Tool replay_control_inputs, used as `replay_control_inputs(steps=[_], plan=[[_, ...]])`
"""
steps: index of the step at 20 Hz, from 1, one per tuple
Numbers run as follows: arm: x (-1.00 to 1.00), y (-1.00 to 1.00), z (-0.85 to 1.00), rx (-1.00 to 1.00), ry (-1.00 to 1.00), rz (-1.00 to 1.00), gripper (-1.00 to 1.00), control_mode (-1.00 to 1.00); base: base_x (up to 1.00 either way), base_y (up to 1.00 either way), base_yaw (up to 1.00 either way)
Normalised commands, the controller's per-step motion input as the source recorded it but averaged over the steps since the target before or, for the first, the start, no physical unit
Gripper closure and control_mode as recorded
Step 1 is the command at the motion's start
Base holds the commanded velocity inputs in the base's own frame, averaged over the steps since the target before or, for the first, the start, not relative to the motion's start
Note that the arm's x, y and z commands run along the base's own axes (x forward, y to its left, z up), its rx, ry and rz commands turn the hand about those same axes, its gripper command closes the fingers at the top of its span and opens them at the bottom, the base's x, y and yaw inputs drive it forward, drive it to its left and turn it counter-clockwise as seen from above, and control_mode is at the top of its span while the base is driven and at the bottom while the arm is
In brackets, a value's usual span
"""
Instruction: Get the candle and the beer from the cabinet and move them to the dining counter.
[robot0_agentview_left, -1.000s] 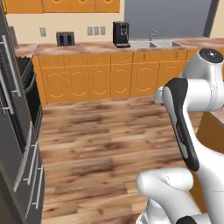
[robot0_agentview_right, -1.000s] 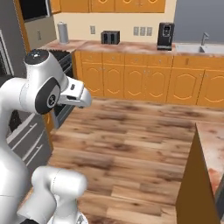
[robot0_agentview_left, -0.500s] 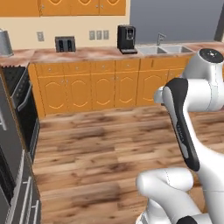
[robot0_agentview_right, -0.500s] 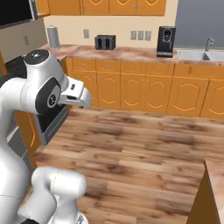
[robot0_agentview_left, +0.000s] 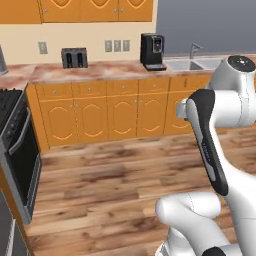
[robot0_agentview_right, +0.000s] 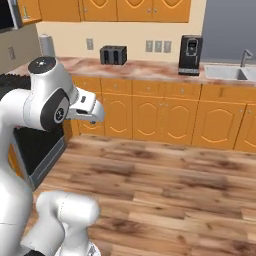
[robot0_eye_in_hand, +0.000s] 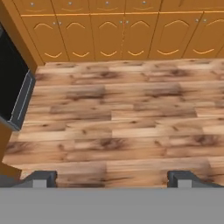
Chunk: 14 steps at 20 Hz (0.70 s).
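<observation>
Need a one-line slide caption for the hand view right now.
Open gripper looks down on bare wood floor, orange base cupboards ahead.

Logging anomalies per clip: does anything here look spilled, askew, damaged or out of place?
Nothing stands out. The toaster and coffee machine stand upright on the marbled counter, the lower cupboard doors are shut, and the wood floor is unmarked. The end effector hangs open over the floor, holding nothing.

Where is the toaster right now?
The toaster sits on the back counter against the wall, left of the coffee machine and sink, in both base views.
</observation>
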Motion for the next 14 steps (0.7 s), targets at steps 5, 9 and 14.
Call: replay_control_inputs(steps=[5,9,14], plan=[[0.0,0.0,0.0,0.0,0.0,0.0,-1.0,1.0,1.0,0.05,0.05],[0.0,0.0,0.0,0.0,0.0,0.0,-1.0,1.0,1.0,0.0,0.12],[0.0,0.0,0.0,0.0,0.0,0.0,-1.0,1.0,1.0,0.0,0.23]])
